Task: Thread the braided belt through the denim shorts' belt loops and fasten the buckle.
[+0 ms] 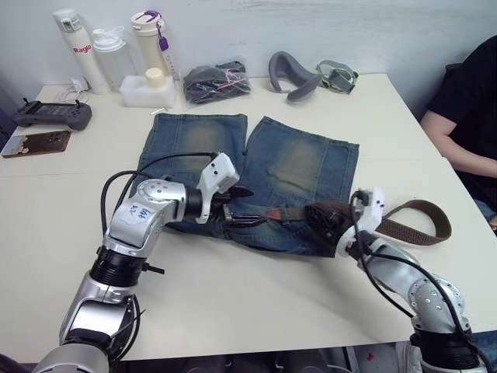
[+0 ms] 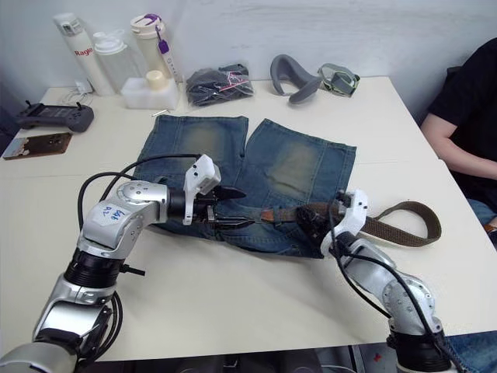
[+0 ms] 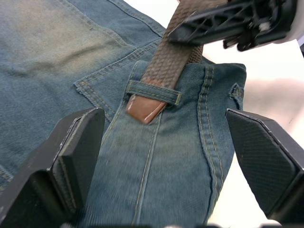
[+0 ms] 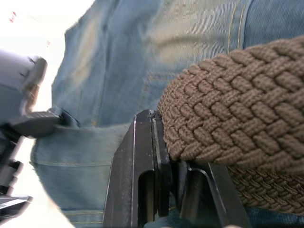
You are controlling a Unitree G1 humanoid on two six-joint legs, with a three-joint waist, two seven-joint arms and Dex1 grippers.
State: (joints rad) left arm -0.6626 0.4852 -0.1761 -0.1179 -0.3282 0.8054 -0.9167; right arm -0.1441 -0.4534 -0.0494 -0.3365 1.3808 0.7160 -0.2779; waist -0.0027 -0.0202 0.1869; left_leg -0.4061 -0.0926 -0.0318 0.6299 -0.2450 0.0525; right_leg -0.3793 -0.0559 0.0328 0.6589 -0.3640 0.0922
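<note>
Where the belt goes: the braided belt (image 1: 415, 225) lies along the waist edge of the denim shorts (image 1: 256, 175), with its far end looping onto the bare surface (image 1: 256, 311) on the robot's right.
Belt tip: the tan tip (image 3: 145, 108) has just come out from under one belt loop (image 3: 153, 92); the brown weave runs back on the other side of that loop.
Shorts: they lie flat near the middle of the surface, legs pointing away from the robot, waistband on the near side.
Right tool: the right tool (image 4: 164, 166) is closed on the braided belt, and the woven strap bulges up just past its fingers.
Left tool: the left tool (image 3: 166, 156) is spread wide, one finger (image 3: 78, 152) on each side of the waistband, and it holds nothing. It sits close to the tan tip.
Far edge: bottles (image 1: 116, 54), a dark bundle in a clear bag (image 1: 216, 81) and grey goggles (image 1: 311, 76) stand or lie along it.
Left side: a black controller (image 1: 50, 114) and a phone (image 1: 35, 143).
Right side: a person's arm (image 1: 462, 148) in a black sleeve.
</note>
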